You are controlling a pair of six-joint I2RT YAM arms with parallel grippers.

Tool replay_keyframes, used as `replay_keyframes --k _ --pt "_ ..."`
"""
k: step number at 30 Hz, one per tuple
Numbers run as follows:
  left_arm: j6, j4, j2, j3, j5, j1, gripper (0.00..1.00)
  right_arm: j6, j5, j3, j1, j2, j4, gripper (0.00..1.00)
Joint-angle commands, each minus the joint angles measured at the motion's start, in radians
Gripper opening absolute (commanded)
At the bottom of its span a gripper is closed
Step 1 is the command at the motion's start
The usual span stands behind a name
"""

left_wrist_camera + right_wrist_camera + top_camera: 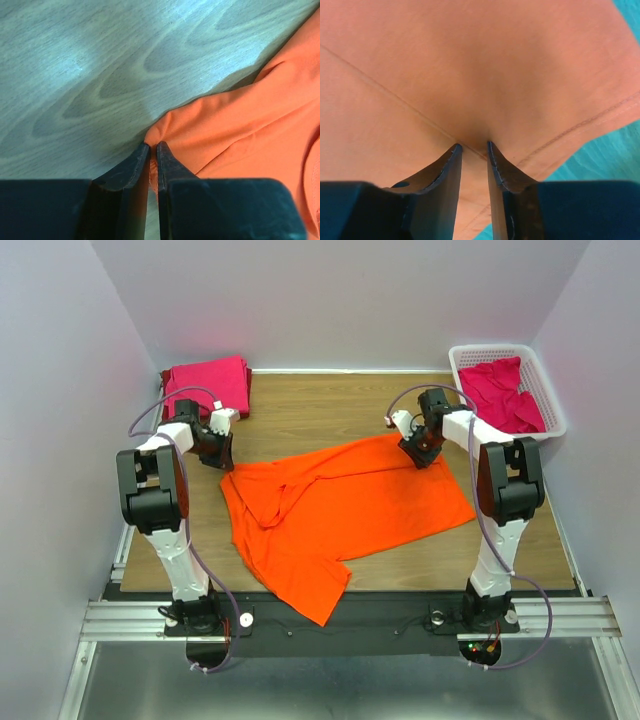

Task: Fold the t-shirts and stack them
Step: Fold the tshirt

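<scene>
The orange shirt (350, 505) lies spread across the middle of the table (330, 405), skewed, with one end trailing off toward the near edge and its left part rucked into loose folds. Both arms reach down to its far edge. The left fingers (142, 157) are almost pressed together and pinch the shirt's far left corner, where the cloth puckers right at their tips. The right fingers (449, 162) stand a little apart and are still closing over flat cloth by a seam, close to the shirt's far right hem. A pink stack (207, 383), already folded, sits at the far left corner of the table. More pink shirts (500, 390) lie heaped in the basket (490, 348) at the far right corner. From where I stand, this looks like the grasp that opens work on the orange shirt, with both holds just being taken and no fold made in it yet. The next move, I judge, calls for both arms to lift together and draw apart enough to pull the far edge taut, so the bunching on the left drops out. Only then would it make sense to carry that edge toward the near side for a first fold. The right hold may turn out shallow and could slip if the pull is sharp.
</scene>
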Motion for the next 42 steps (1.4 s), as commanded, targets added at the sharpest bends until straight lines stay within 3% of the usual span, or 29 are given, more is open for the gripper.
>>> replay_keyframes --k 1,4,8,9,10,12,24,25,26,28,30,36,38,41,42 --pt "0.005 -0.015 0.034 0.031 -0.010 0.007 0.18 -0.017 0.041 -0.013 0.008 -0.003 0.064 0.31" --pt "0.005 -0.017 0.044 0.043 -0.015 0.005 0.15 -0.017 0.050 -0.019 0.008 -0.015 0.068 0.28" --pt "0.007 -0.020 0.061 0.067 -0.021 0.007 0.08 -0.027 0.064 -0.026 0.008 -0.034 0.070 0.15" --pt "0.008 -0.023 0.069 0.078 -0.026 0.005 0.07 -0.030 0.072 -0.027 0.008 -0.032 0.070 0.04" --pt "0.007 -0.024 0.070 0.084 -0.026 0.005 0.06 -0.033 0.076 -0.029 0.008 -0.032 0.068 0.00" --pt "0.005 -0.026 0.078 0.099 -0.038 0.005 0.00 -0.049 0.090 -0.047 0.006 -0.043 0.068 0.01" --pt "-0.004 -0.023 0.130 0.173 -0.072 0.008 0.00 -0.127 0.118 -0.089 -0.063 -0.089 0.067 0.01" --pt "-0.004 -0.027 0.133 0.178 -0.067 0.007 0.00 -0.119 0.097 -0.087 -0.060 -0.092 0.065 0.06" --pt "-0.003 -0.029 0.135 0.182 -0.057 0.008 0.03 -0.109 0.084 -0.082 -0.049 -0.098 0.056 0.20" --pt "0.004 -0.027 0.129 0.182 -0.043 0.008 0.04 -0.098 0.040 -0.076 -0.038 -0.110 0.042 0.37" --pt "0.005 -0.024 0.130 0.196 -0.050 0.008 0.04 -0.079 0.011 -0.057 -0.021 -0.122 0.016 0.41" --pt "0.030 -0.084 0.222 0.333 -0.047 0.007 0.02 0.026 -0.095 0.080 -0.001 -0.098 -0.057 0.41" --pt "0.033 -0.107 0.239 0.369 -0.032 0.008 0.14 0.069 -0.134 0.135 0.012 -0.090 -0.063 0.41" --pt "0.025 -0.125 0.245 0.434 0.009 0.012 0.46 0.132 -0.158 0.198 0.031 -0.051 -0.062 0.41" --pt "0.033 -0.130 0.221 0.449 0.046 0.013 0.50 0.149 -0.164 0.212 0.039 -0.037 -0.063 0.41"
